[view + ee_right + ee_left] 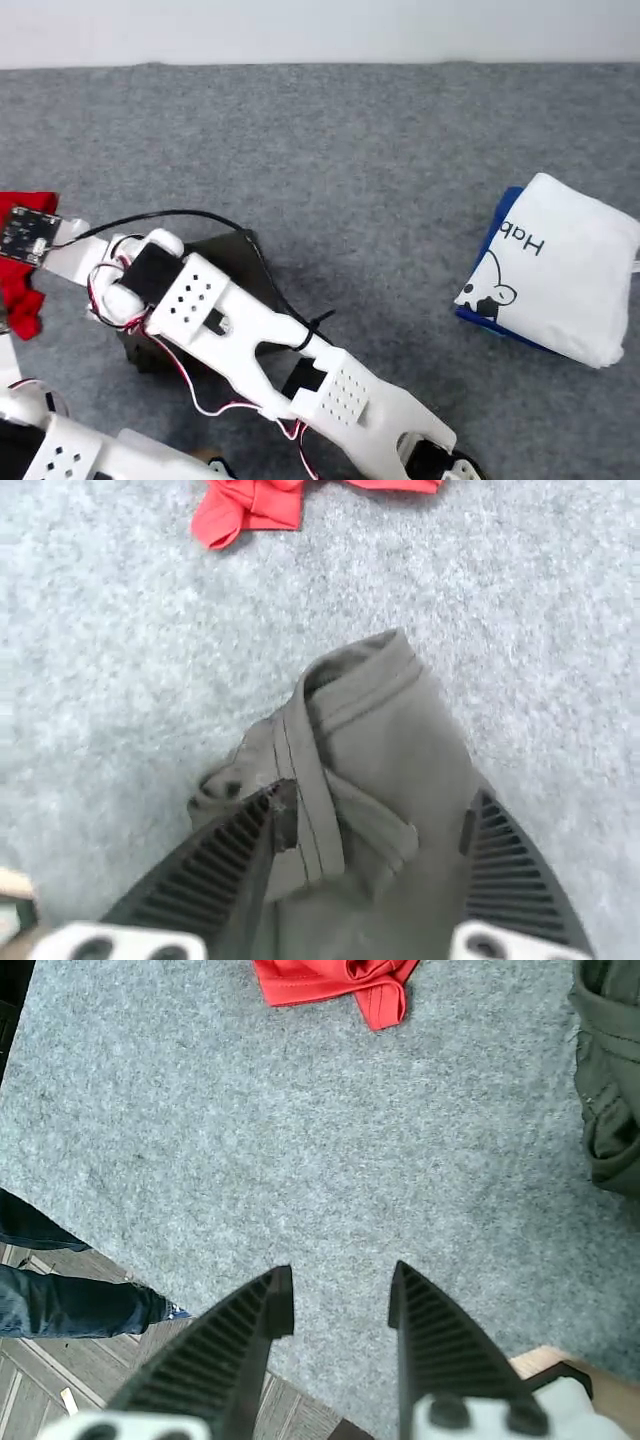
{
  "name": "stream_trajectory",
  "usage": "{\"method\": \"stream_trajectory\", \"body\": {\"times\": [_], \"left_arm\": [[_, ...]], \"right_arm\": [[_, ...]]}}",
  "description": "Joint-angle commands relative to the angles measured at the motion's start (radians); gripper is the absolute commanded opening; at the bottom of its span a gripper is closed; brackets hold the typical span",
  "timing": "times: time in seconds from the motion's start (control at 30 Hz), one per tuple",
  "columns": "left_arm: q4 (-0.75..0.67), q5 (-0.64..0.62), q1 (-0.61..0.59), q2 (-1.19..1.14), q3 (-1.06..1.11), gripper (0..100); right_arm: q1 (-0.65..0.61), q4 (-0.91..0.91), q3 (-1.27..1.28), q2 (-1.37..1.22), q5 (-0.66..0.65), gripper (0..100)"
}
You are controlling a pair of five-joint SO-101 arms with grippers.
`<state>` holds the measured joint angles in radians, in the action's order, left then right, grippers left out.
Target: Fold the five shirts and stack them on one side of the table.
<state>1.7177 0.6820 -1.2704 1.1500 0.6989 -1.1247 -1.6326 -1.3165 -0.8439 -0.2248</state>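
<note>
Right gripper [380,806] is hanging wide open astride the dark shirt [385,715] — probably lining up a pinch — left gripper [340,1292] is hovering open over bare mat [300,1140].

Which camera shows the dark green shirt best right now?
Right wrist view: the dark green shirt lies crumpled under the open right end effector. In the high view an arm covers most of it; the left wrist view catches one edge.

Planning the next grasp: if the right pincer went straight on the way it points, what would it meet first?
Most likely the dark shirt, which lies crumpled between the open jaws of the right pincer. The red shirt lies farther off, beyond it. How far the pincer is from the cloth is unclear.
</note>
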Motion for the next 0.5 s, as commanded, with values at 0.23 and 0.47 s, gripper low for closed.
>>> {"method": "stream_trajectory", "body": {"times": [0.23, 0.47], "left_arm": [[0.012, 0.006, -0.002, 0.069, -0.036, 14], [0.028, 0.005, -0.003, 0.305, 0.013, 10]], "right_arm": [[0.243, -0.153, 0.034, 0.007, -0.146, 0.9], [0.239, -0.054, 0.186, -0.090, -0.193, 1.0]]}}
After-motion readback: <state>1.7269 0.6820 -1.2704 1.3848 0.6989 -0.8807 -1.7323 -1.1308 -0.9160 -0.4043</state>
